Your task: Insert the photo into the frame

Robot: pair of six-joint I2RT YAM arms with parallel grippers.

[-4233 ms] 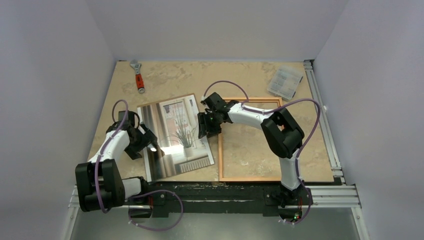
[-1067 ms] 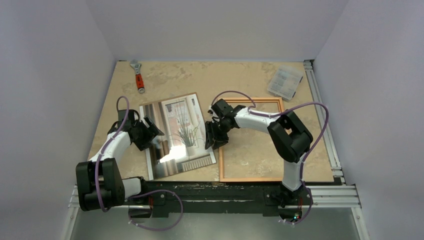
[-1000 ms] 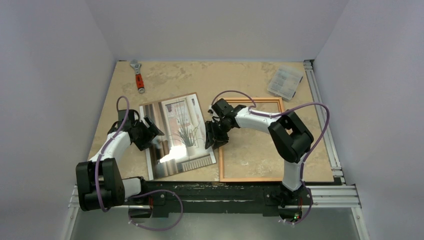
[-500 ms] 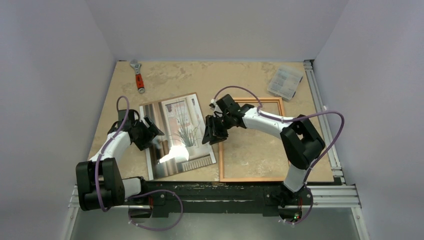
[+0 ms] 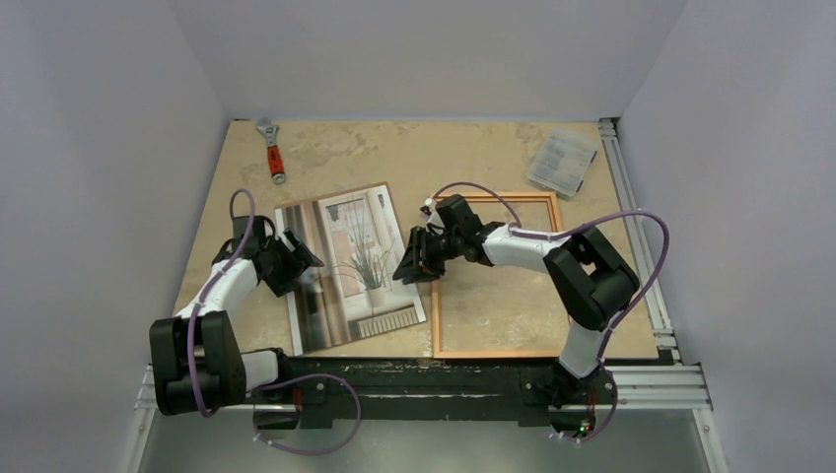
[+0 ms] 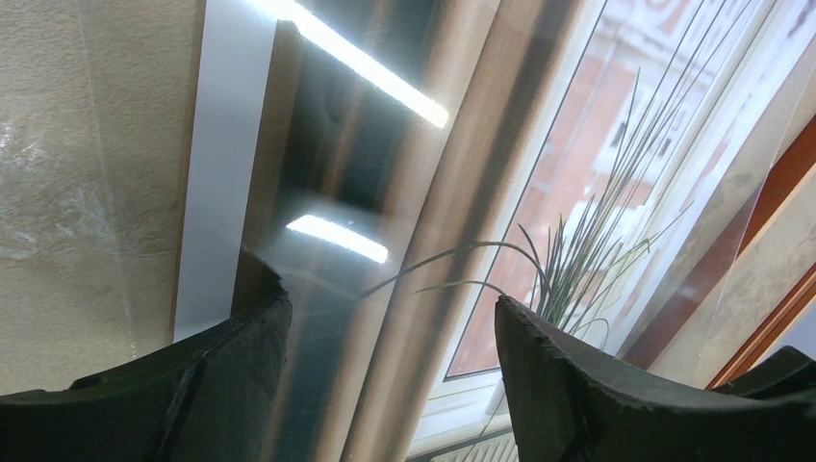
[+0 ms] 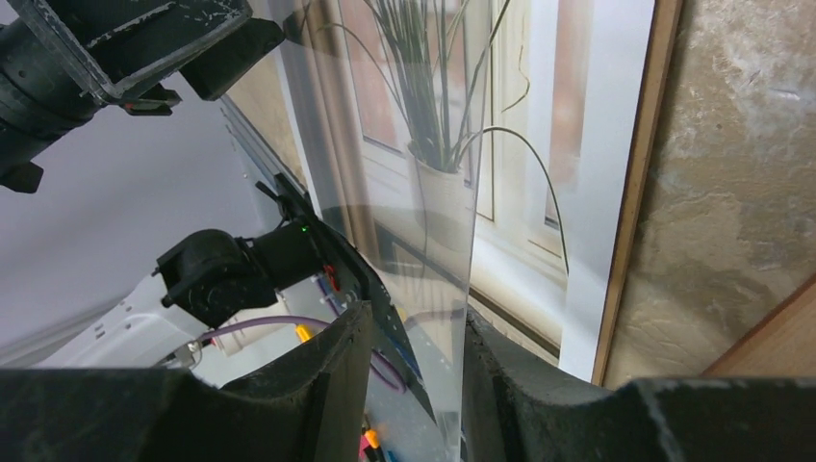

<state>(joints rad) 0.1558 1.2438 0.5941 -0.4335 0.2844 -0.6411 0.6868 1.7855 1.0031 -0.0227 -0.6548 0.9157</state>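
left tool (image 6: 390, 332) open over photo (image 5: 345, 266) | right tool (image 7: 414, 327) part-open astride photo edge | frame (image 5: 493, 353) flat beside

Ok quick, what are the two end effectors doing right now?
Left end effector: open, over the photo.
Right end effector: open, around the photo's edge.

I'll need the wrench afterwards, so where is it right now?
In the top view, the wrench lies near the table's far left corner, beyond the photo and apart from both arms.
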